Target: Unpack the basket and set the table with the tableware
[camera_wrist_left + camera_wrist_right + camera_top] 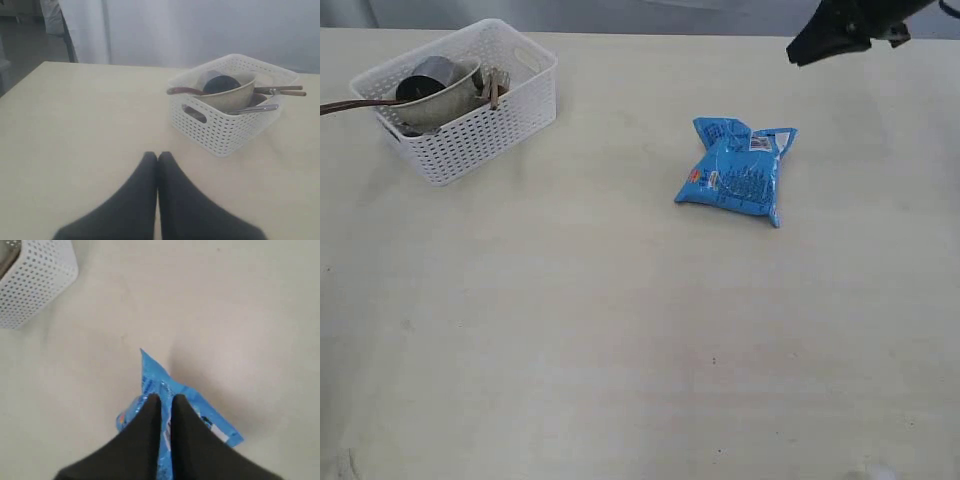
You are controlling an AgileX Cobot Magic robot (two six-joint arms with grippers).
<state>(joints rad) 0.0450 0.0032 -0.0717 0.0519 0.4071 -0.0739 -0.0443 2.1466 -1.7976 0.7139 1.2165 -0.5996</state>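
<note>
White perforated basket (480,135), rounded corners

Basket (480,135) left of snack bag (735,172)

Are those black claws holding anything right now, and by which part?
Nothing. The left gripper is shut and empty; the right gripper hangs above the blue snack bag lying on the table.

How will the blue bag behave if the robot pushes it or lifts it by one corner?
The bag looks puffed and crinkled, so probably light and floppy. Its glossy film may slip. Lying flat, it should slide, not roll.
</note>
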